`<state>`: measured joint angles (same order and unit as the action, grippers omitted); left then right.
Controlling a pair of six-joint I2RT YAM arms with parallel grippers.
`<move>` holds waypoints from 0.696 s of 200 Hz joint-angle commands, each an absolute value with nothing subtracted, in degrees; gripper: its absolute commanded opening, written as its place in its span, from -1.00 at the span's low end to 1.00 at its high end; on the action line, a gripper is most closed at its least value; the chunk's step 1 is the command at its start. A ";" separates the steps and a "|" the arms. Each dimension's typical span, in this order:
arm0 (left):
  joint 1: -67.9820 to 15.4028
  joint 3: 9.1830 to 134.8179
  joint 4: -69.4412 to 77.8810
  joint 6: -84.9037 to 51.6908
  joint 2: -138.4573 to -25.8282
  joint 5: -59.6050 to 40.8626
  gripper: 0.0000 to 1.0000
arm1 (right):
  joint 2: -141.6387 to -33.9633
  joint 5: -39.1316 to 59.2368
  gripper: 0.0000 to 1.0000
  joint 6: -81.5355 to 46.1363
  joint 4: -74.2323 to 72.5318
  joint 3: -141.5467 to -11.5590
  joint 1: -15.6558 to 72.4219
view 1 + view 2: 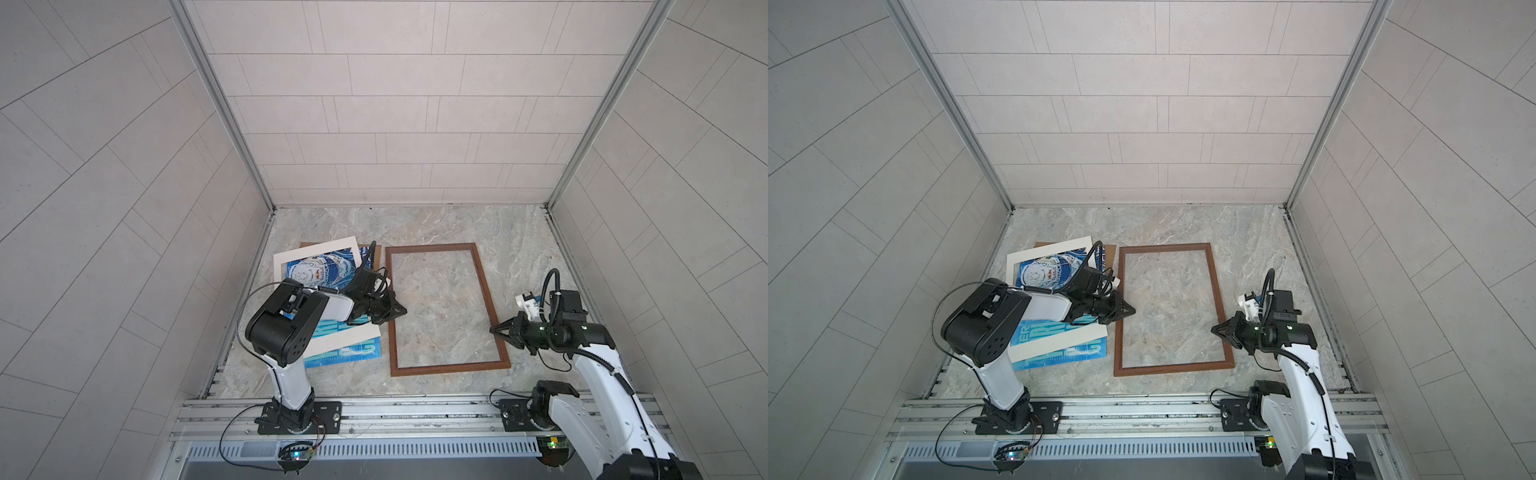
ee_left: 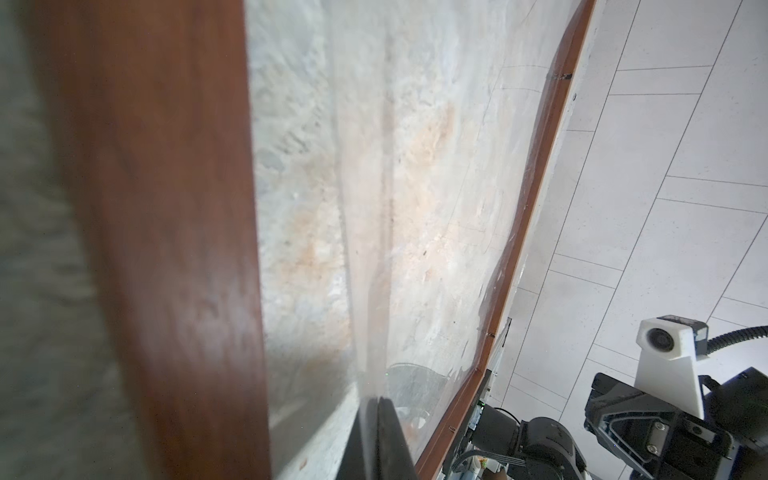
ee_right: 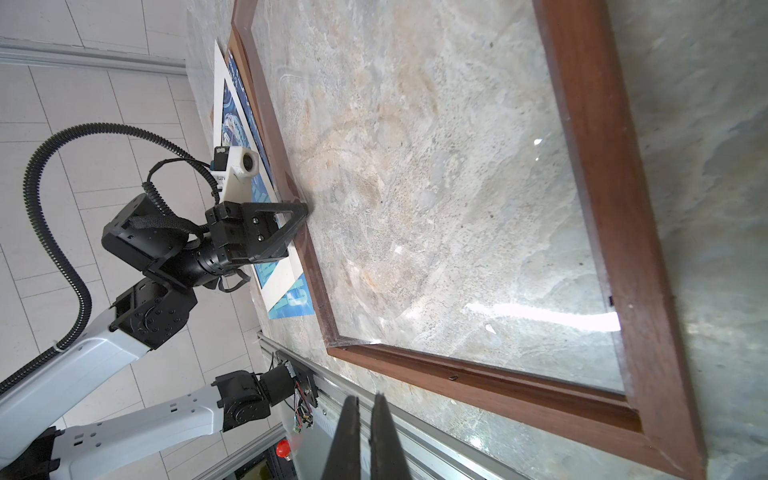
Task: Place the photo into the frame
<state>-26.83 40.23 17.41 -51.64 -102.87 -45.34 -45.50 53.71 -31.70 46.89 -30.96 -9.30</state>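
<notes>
Brown frame [image 1: 430, 246] flat on marble table [image 1: 415, 224], photo [image 1: 309, 274] just beside, partly under white mat [image 1: 316, 246]. Left gripper [image 1: 404, 309] and right gripper [image 1: 493, 330] both pressed together, empty, at opposite long rails.

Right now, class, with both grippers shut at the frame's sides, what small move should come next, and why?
Probably the left gripper opens and moves to the white mat: it lies on the photo, and the frame holds no picture.
</notes>
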 commanded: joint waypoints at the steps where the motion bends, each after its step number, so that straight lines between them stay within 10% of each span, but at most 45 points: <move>1: -27.18 40.07 21.79 -54.20 -104.56 -47.31 -1.00 | -45.61 53.26 -1.00 -30.70 47.05 -31.95 -8.92; 139: -26.31 39.99 26.66 -60.88 -104.85 -53.27 -1.00 | -44.74 47.37 -0.92 -31.75 42.51 -28.90 -9.01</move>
